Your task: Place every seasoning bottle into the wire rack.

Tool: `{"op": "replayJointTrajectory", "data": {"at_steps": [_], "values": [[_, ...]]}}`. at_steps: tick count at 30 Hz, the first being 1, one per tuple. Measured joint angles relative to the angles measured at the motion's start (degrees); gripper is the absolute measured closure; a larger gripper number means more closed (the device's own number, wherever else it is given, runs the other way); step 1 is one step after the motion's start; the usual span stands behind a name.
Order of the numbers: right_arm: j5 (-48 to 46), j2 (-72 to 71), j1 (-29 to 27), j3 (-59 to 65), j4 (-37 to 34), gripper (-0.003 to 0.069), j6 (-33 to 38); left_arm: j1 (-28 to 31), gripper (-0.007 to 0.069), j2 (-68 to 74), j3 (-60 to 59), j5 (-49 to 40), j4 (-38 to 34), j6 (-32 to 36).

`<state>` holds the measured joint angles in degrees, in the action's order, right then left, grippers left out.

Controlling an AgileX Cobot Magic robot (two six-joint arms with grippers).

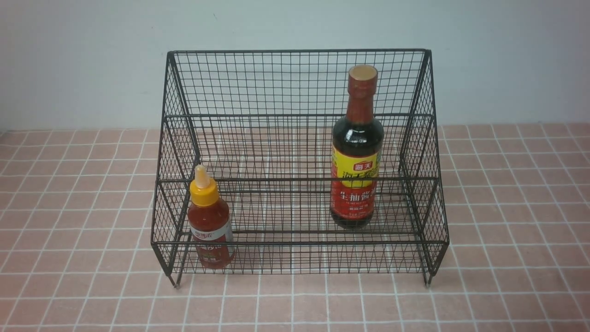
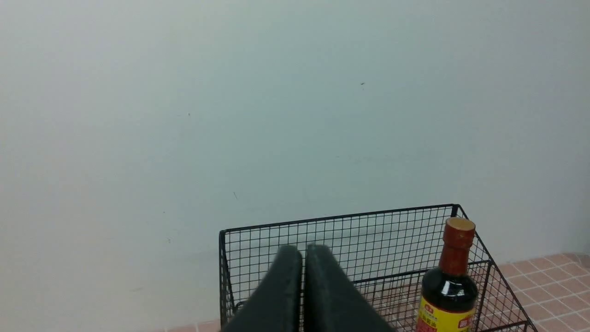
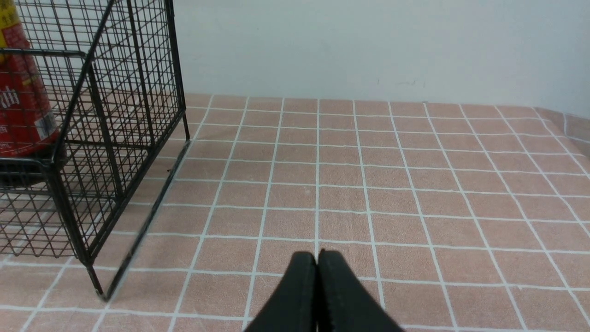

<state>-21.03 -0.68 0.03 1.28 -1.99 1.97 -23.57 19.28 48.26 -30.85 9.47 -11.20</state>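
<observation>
The black wire rack (image 1: 295,50) stands mid-table a little way in front of the wall. Inside it, right of centre, the tall dark soy-sauce bottle (image 1: 357,152) stands upright. The short red-sauce bottle (image 1: 209,221) with a yellow nozzle cap stands upright in the rack's front left corner, behind the front mesh. Neither gripper shows in the front view. In the left wrist view my left gripper (image 2: 303,251) is shut and empty, facing the rack (image 2: 336,216) and soy-sauce bottle (image 2: 449,286). My right gripper (image 3: 317,256) is shut and empty over tiles, beside the rack's (image 3: 99,106) side, with the soy-sauce bottle (image 3: 18,115) behind the mesh.
The pink tiled tabletop (image 1: 507,207) spreads on both sides and in front of the rack. A pale wall (image 1: 92,60) rises behind it. The rack stands on short legs (image 1: 176,282).
</observation>
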Motion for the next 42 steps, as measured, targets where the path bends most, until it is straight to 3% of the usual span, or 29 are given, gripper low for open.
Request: {"op": "replayJointTrajectory", "data": {"at_steps": [7, 11, 17, 20, 29, 42], "values": [[0.00, 0.00, 0.00, 0.00, 0.00, 0.0670, 0.00, 0.45, 0.0631, -4.69, -1.91, -6.41, 1.38, 0.07], [0.00, 0.00, 0.00, 0.00, 0.00, 0.0670, -0.05, 4.30, 0.0631, -11.36, -9.86, -6.52, 0.29, 2.35], [-0.05, 0.00, 0.00, 0.00, -0.04, 0.0670, -0.05, 13.46, 0.0631, -20.00, -30.05, -0.26, -8.97, 15.16], [-0.11, 0.00, 0.00, 0.00, -0.04, 0.0670, -0.05, 15.72, 0.0631, -20.08, -37.53, 2.98, -10.87, 18.40], [-0.11, 0.00, 0.00, 0.00, -0.04, 0.0670, -0.05, 16.50, 0.0631, -20.08, -49.22, 6.56, -11.26, 19.43], [-0.11, 0.00, 0.00, 0.00, -0.04, 0.0670, -0.17, 16.50, 0.0631, -20.08, -49.69, 8.89, -11.31, 19.43]]}}
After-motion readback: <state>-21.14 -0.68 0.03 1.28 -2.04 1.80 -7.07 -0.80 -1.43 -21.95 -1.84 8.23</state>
